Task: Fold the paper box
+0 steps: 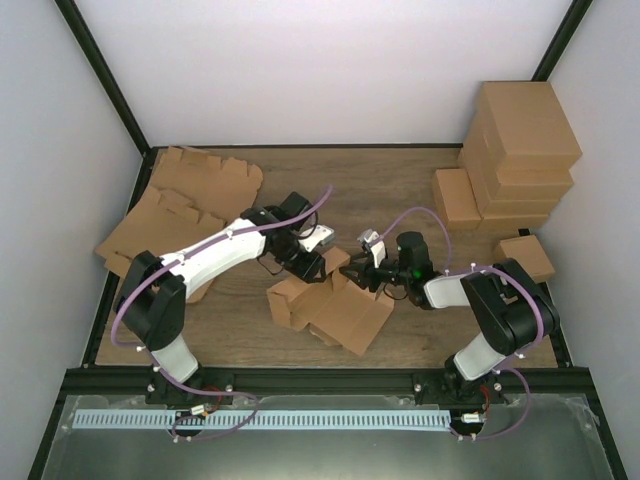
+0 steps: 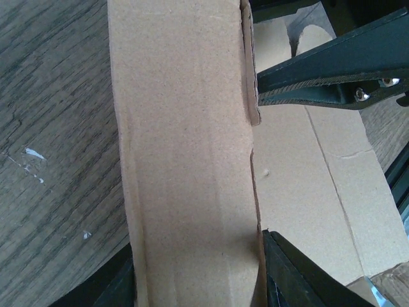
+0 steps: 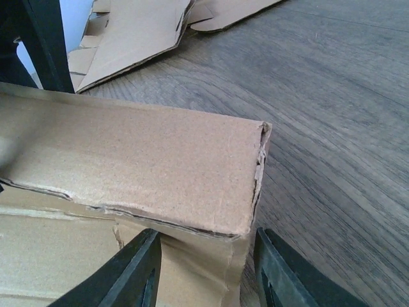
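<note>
The paper box (image 1: 335, 308), brown cardboard and partly folded, lies at the table's middle with its walls half raised. My left gripper (image 1: 310, 264) comes at it from the back left. In the left wrist view a tall wall panel (image 2: 185, 160) fills the gap between that gripper's (image 2: 198, 281) dark fingers (image 2: 291, 275), which are shut on it. My right gripper (image 1: 358, 273) reaches in from the right. In the right wrist view that gripper (image 3: 208, 268) straddles a folded corner of the box (image 3: 153, 166), and its fingers (image 3: 128, 275) are part open around the cardboard.
Flat cardboard blanks (image 1: 190, 205) are piled at the back left. Finished brown boxes (image 1: 520, 150) are stacked at the back right, with a smaller one (image 1: 528, 256) beside the right arm. A black frame (image 1: 300, 372) runs along the table's near edge.
</note>
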Robot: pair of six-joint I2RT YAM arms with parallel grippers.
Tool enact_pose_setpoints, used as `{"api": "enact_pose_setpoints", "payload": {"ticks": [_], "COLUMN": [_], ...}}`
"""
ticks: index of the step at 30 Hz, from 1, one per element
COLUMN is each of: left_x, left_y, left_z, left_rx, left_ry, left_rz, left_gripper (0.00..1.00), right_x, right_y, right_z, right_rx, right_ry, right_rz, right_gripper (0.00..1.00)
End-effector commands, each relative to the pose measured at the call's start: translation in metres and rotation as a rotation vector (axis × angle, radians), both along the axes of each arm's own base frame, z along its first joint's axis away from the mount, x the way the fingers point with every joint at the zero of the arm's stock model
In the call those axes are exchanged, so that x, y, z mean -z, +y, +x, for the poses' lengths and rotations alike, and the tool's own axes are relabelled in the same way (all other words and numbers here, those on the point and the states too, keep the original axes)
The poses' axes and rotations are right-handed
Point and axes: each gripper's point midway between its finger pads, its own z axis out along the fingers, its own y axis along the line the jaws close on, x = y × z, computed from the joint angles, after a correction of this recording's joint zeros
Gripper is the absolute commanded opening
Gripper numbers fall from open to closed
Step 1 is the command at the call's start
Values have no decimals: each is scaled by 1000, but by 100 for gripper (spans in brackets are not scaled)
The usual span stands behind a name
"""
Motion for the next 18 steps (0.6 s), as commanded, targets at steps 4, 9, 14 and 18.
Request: {"api": "enact_pose_setpoints", "payload": {"ticks": [4,9,14,18], "left_x": [-30,-14,-1,6], "left_y": [-31,-26,-26,-25], "left_z": [-11,-12,-11,-5], "left_rx": [95,92,92,75], "left_ry": [8,21,36,19], "left_rz": [-176,-134,-115,-89], "left_gripper": [52,58,59,60], "right_x": [4,0,-3,-5], "right_y": [5,8,14,17], "right_z": [10,11,11,12], "right_rx": [40,37,22,14], "right_ry": [14,15,1,-11], "right_rz": [-16,3,13,20], "right_gripper": [42,42,42,42]}}
